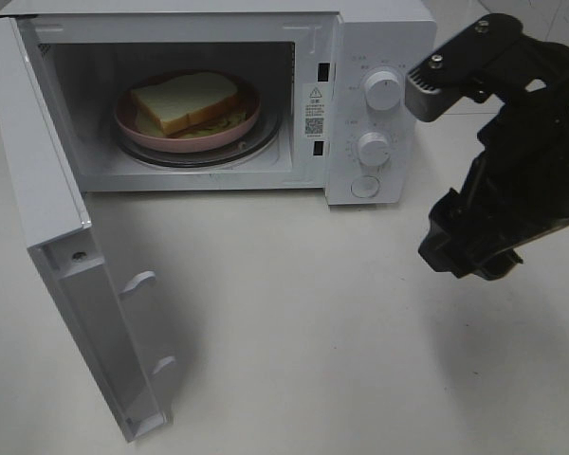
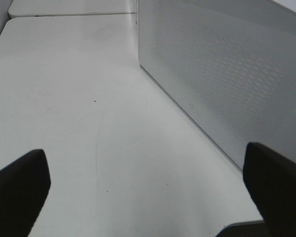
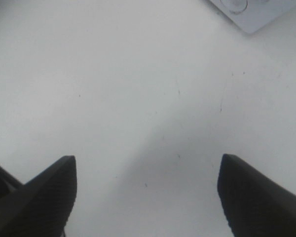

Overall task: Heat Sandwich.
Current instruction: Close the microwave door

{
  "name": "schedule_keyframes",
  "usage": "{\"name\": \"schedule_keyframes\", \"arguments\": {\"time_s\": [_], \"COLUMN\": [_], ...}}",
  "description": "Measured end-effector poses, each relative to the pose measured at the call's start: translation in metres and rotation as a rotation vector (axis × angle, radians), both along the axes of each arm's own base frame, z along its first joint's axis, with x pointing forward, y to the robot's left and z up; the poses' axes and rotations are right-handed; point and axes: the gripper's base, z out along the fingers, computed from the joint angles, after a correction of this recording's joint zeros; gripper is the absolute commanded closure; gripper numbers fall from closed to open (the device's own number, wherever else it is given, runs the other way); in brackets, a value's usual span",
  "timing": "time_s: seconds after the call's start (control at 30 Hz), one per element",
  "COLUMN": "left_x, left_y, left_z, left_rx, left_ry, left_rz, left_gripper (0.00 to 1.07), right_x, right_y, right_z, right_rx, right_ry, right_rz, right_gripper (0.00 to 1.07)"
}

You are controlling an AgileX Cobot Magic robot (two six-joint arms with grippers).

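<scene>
sandwich in open microwave, both grippers released and empty

sandwich point(image 1: 185, 100) sits on a pink plate point(image 1: 201, 142) on the glass turntable point(image 1: 256, 140) inside the microwave point(image 1: 398, 28), upper left of the exterior frame. door point(image 1: 47, 171) is swung wide open toward the lower left, inner side with two latch hooks showing. two knobs point(image 1: 383, 92) and a round button point(image 1: 365, 186) are on the panel, upper centre-right. right arm point(image 1: 517, 180) hangs above the table point(image 1: 313, 332) at the right edge, beside the panel, touching nothing. right gripper point(image 3: 147, 157) has its jaws spread wide over bare table, nothing between them, with the microwave's front corner just in view. left gripper point(image 2: 144, 150) is also spread wide and holds nothing, low over the table next to a perforated white panel point(image 2: 227, 74). can't tell if that panel is the door or the microwave's side.
</scene>
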Motion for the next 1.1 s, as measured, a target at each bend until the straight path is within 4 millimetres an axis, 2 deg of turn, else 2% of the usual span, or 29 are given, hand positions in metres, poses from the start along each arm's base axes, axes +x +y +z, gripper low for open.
{"name": "schedule_keyframes", "arguments": {"time_s": [0.23,0.37,0.67,0.83,0.93,1.03,1.1], "left_x": [0.000,0.000,0.000,0.000,0.000,0.000,0.000], "left_y": [0.000,0.000,0.000,0.000,0.000,0.000,0.000], "left_z": [0.000,0.000,0.000,0.000,0.000,0.000,0.000], "left_rx": [0.000,0.000,0.000,0.000,0.000,0.000,0.000], "left_ry": [0.000,0.000,0.000,0.000,0.000,0.000,0.000], "left_rz": [0.000,0.000,0.000,0.000,0.000,0.000,0.000], "left_gripper": [0.07,0.07,0.07,0.07,0.07,0.07,0.07], "right_x": [-0.021,-0.041,-0.070,-0.090,-0.100,-0.111,-0.113], "right_y": [-0.012,-0.023,-0.045,-0.059,-0.069,-0.085,-0.090], "right_z": [0.011,0.025,0.045,0.058,0.057,0.047,0.043], "right_rx": [0.004,0.036,0.063,0.124,0.149,0.172,0.176], "right_ry": [0.077,0.098,0.079,0.011,-0.009,-0.020,-0.022], "right_rz": [-0.044,-0.059,-0.075,-0.085,-0.115,-0.233,-0.271], "right_gripper": [0.31,0.31,0.31,0.31,0.31,0.31,0.31]}}
